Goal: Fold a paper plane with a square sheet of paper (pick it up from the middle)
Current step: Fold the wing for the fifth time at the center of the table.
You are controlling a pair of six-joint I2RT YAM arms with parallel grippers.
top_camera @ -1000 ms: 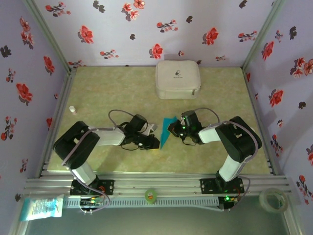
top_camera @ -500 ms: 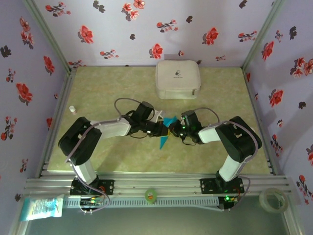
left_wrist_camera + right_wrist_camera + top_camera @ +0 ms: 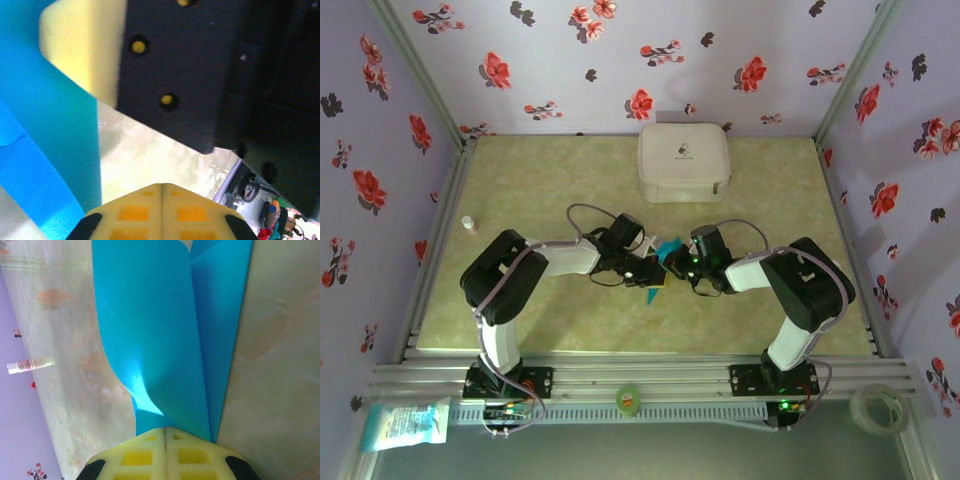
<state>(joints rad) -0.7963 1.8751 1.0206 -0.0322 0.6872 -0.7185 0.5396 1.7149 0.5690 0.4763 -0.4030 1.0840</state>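
Right wrist view: your right jaws pinch the layered but loose paper plane (image 3: 150, 315), left jaws pressed together beside it; final creasing likely remains.

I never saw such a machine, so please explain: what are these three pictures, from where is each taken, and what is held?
These are two robot arms, left and right, bolted to a table. One picture looks down from above; the other two come from small cameras on each wrist. The two tools meet mid-table. The right tool is shut on a folded blue paper. The left tool is shut too, beside the paper; whether it pinches it I cannot tell. A white case and a small bottle also lie on the table.
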